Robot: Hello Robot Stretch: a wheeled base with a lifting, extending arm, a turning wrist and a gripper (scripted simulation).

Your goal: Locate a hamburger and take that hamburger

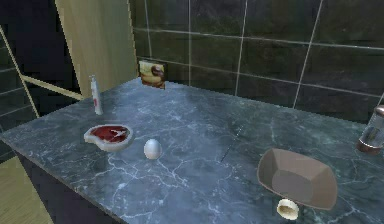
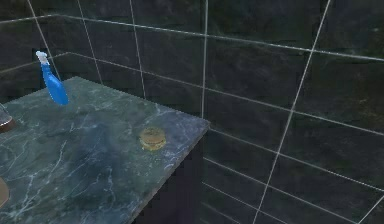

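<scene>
Marble counter (image 2: 90, 160) w/ round tan blob (image 2: 153, 138) nr corner edge, wall (image 2: 280, 80) behind.

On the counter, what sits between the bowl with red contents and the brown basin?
A small white egg-shaped thing, in the forward view, near the bowl; from there to the basin the countertop is bare.

Looks like a home kitchen to me: dark marbled counter (image 1: 200, 120), dark wall tiles (image 1: 260, 50), an egg (image 1: 151, 149) sitting out, a dish (image 1: 108, 136) of something red, a blue spray bottle (image 2: 54, 80), and a wooden cabinet (image 1: 95, 40).
</scene>
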